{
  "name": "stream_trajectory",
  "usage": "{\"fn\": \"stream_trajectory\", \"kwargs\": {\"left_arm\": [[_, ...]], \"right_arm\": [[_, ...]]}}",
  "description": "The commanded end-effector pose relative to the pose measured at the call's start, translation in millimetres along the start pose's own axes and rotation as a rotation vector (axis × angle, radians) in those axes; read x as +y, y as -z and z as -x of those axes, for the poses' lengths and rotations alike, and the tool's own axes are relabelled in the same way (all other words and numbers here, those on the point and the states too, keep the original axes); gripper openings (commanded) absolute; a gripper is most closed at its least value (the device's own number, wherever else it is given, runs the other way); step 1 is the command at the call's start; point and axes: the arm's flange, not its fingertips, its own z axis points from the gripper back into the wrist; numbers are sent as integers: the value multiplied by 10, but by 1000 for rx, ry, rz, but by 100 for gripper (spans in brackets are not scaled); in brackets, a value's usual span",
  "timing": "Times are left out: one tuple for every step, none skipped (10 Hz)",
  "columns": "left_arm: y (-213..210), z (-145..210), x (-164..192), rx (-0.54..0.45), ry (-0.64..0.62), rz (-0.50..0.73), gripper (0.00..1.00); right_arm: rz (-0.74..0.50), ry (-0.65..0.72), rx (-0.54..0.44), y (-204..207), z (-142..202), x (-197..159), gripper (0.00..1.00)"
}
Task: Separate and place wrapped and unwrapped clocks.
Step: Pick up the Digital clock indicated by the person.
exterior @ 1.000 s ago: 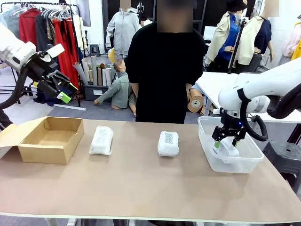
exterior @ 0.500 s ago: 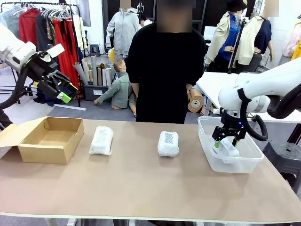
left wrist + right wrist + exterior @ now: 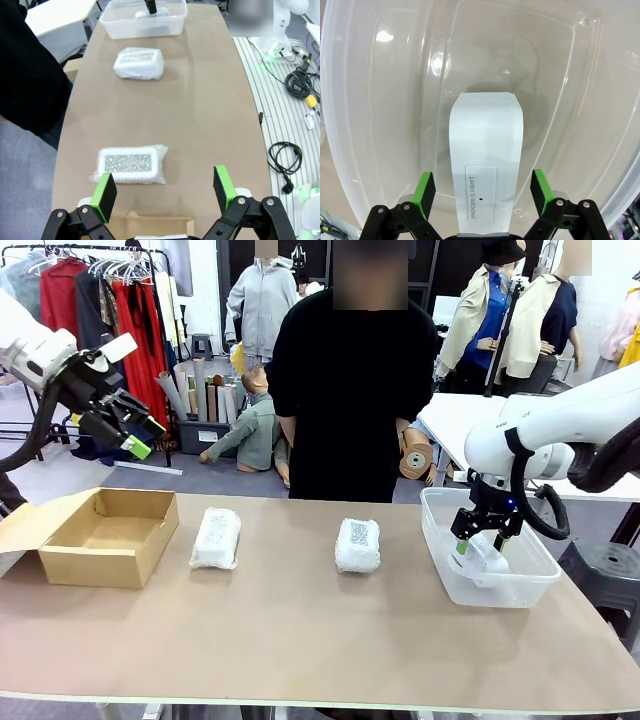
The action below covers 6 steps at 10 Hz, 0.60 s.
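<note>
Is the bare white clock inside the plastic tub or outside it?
Inside: the clock sits between the walls of the tub.

Right wrist view: near end of the bare clock (image 3: 485, 145) ran under the right pincer's (image 3: 482, 187) body at the bottom edge. The clear tub (image 3: 375, 125) was cropped by the picture's edges.

Front view: the same clock was mostly hidden behind the pincer and the tub's cloudy wall. The cardboard box (image 3: 100, 552) lost its left flap to the edge. Label print on the wrapped clock by the box (image 3: 216, 537) and the wrapped clock by the tub (image 3: 357, 545) was too small to read.

Left wrist view: the box was a rim strip at the bottom edge, and the top edge cut the tub.
</note>
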Motion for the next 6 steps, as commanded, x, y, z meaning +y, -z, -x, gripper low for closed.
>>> {"fn": "stream_trajectory", "kwargs": {"left_arm": [[-9,-9,3,-3,1,-5,100],[-9,-9,3,-3,1,-5,100],[-9,-9,3,-3,1,-5,100],[-9,-9,3,-3,1,-5,100],[-9,-9,3,-3,1,-5,100],[-9,-9,3,-3,1,-5,100]], "right_arm": [[-1,1,-2,-14,0,3,100],[-1,1,-2,-14,0,3,100],[-1,1,-2,-14,0,3,100],[0,0,0,0,0,0,100],[-10,-30,0,-77,-14,10,100],[8,-51,-19,-151,4,52,100]]}}
